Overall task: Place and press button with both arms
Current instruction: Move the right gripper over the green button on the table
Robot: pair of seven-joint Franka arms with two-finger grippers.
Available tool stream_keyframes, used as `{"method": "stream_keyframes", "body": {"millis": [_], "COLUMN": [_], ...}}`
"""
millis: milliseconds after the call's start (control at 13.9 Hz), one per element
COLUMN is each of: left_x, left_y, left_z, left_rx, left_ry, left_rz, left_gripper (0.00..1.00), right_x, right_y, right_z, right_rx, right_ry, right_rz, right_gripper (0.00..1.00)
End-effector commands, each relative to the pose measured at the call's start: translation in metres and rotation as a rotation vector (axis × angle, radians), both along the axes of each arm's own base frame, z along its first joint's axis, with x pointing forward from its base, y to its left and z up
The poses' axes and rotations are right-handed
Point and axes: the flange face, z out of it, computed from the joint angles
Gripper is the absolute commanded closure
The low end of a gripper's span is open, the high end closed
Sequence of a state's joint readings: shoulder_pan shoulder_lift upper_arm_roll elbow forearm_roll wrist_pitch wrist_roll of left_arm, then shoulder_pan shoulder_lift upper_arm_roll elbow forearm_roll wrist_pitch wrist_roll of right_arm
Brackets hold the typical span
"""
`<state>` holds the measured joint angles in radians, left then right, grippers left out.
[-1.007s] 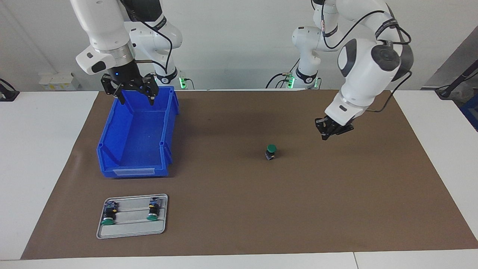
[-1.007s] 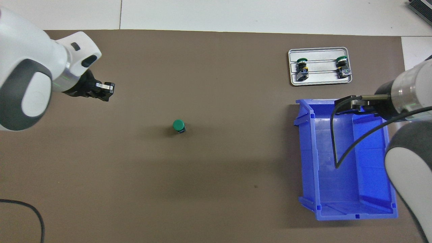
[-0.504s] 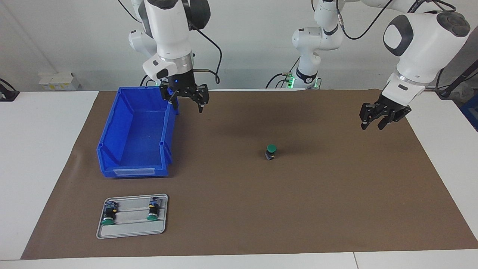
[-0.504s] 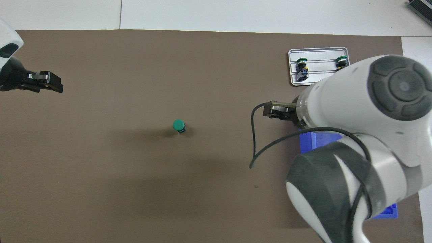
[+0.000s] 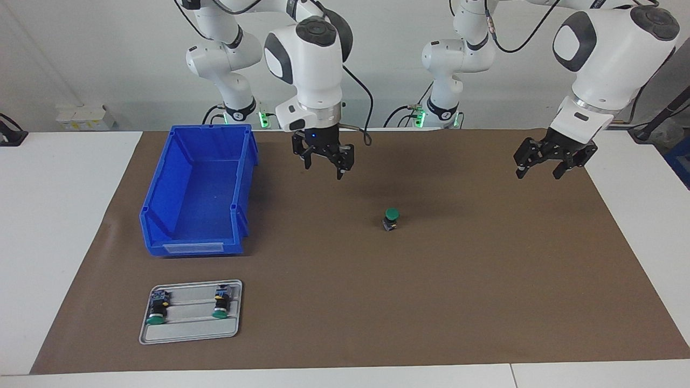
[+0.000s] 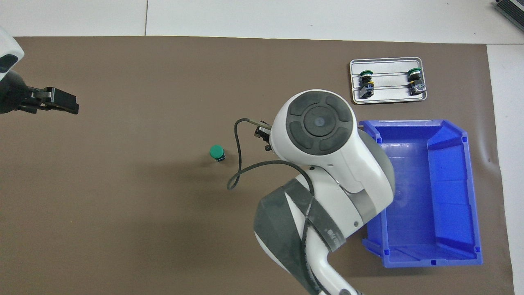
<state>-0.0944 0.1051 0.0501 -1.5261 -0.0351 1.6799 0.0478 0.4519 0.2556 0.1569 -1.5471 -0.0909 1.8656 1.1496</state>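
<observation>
Green-capped and upright, the button (image 5: 391, 219) stands alone on the brown mat (image 5: 485, 302) near the middle of the worktop (image 5: 64, 226), cap up, with nothing touching it, so the placing part of the job looks done. Whether the pressing has happened cannot be read from how things lie; neither arm is on the cap now. The right claw (image 5: 325, 161) hangs in the air over the mat between the blue bin (image 5: 161, 215) and the button, its fingers spread and empty (in the overhead view the arm's own bulk hides most of it). The left claw (image 5: 539, 167) hovers over the mat's edge at the left arm's end of the worktop, well apart from the button, fingers likewise spread and holding nothing. Two more buttons (image 6: 366, 78) of the same kind lie on their sides in the grey tray (image 6: 389, 100), which sits farther from the robots than the bin. The bin itself looks empty. My judgement is that the right arm is best placed to come over the cap next, though a press would call for it to line up squarely above the cap, since the button is small and could tip.
</observation>
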Motion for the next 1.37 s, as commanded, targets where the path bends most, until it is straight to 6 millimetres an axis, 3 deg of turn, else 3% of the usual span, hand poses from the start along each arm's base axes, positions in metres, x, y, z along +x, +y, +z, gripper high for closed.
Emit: {"method": "stream_keyframes", "body": {"millis": [0,144,288,360,504,720,1007,1295], "left_x": [-0.014,-0.019,-0.025,-0.029,-0.035,-0.035,-0.034,-0.031], "left_y": [0.002,0.001,0.000,-0.001,-0.001,0.000,0.004,0.004], "left_z": [0.002,0.001,-0.003,-0.009,-0.015,-0.014,-0.013,-0.012], "left_rx": [0.039,0.082,0.083,0.083,0.083,0.079,0.077,0.071], "left_ry": [0.032,0.052,0.072,0.078,0.090,0.084,0.079,0.054], "left_rz": [-0.004,0.007,0.008,0.006,0.005,0.013,0.019,0.018], "left_gripper": [0.01,0.01,0.01,0.01,0.01,0.01,0.01,0.01], "right_x": [0.019,0.021,0.024,0.026,0.018,0.029,0.021,0.022], "right_y": [0.036,0.059,0.068,0.072,0.102,0.129,0.157,0.163], "right_z": [-0.017,-0.032,-0.039,-0.049,-0.075,-0.101,-0.134,-0.144], "right_rx": [0.019,0.028,0.056,0.058,0.050,0.074,0.078,0.124], "right_ry": [-0.008,0.002,-0.004,-0.001,0.015,-0.001,-0.021,-0.052], "right_rz": [-0.149,-0.201,-0.298,-0.343,-0.367,-0.468,-0.485,-0.517], "right_gripper": [0.09,0.09,0.09,0.09,0.09,0.10,0.12,0.13]}}
